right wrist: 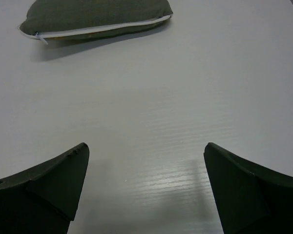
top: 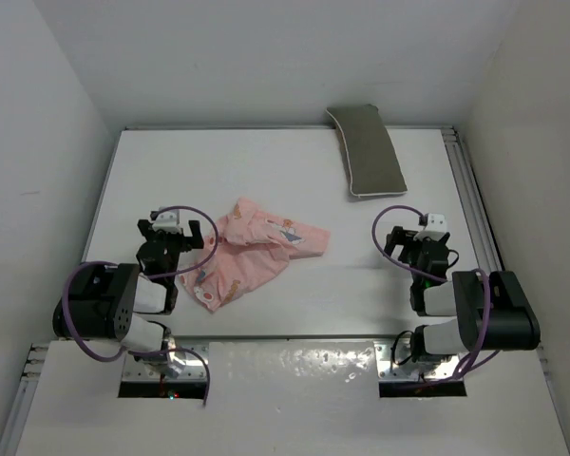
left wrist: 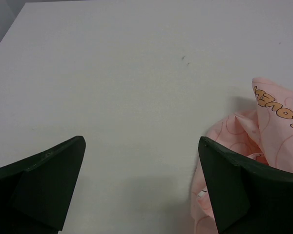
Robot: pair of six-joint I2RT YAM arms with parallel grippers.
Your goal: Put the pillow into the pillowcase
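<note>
Hovering low near the front of the white surface (top: 361,294), both arms hold nothing. The left end effector (left wrist: 141,146) has its jaws spread wide, its right finger just beside the crumpled pillowcase (top: 256,252), which lies left of centre. The right end effector (right wrist: 146,151) gapes equally wide over bare surface. The pillow (top: 366,152) lies flat at the far edge, well apart from the pillowcase.

Open table (top: 342,214) lies between pillowcase (top: 252,252) and pillow (top: 366,152)
</note>
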